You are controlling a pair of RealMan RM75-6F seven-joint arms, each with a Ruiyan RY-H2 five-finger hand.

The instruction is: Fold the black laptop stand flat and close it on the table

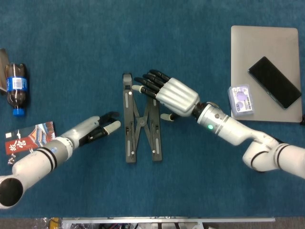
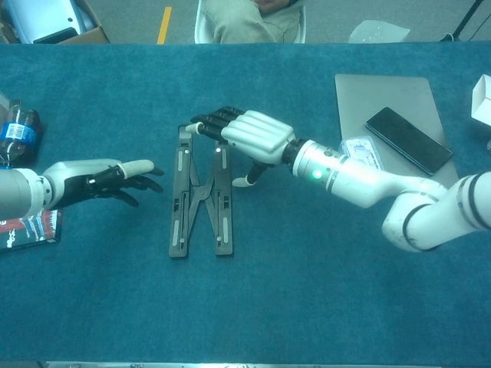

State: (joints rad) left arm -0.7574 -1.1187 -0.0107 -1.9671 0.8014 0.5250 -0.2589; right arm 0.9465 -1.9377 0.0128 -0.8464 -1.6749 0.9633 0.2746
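Note:
The black laptop stand [image 1: 141, 125] [image 2: 201, 201] lies flat on the blue table, its two long bars nearly parallel and joined by crossed links. My right hand [image 1: 170, 94] [image 2: 247, 135] rests on the far end of the stand, fingers stretched across the tops of both bars and the thumb hanging beside the right bar. My left hand [image 1: 98, 128] [image 2: 103, 180] hovers open to the left of the stand, fingers apart and pointing at it, a short gap away.
A cola bottle [image 1: 15, 88] and a printed packet [image 1: 29, 138] lie at the left edge. At the right, a grey closed laptop [image 1: 264, 52] carries a black phone [image 1: 274, 81] and a small clear box [image 1: 240, 100].

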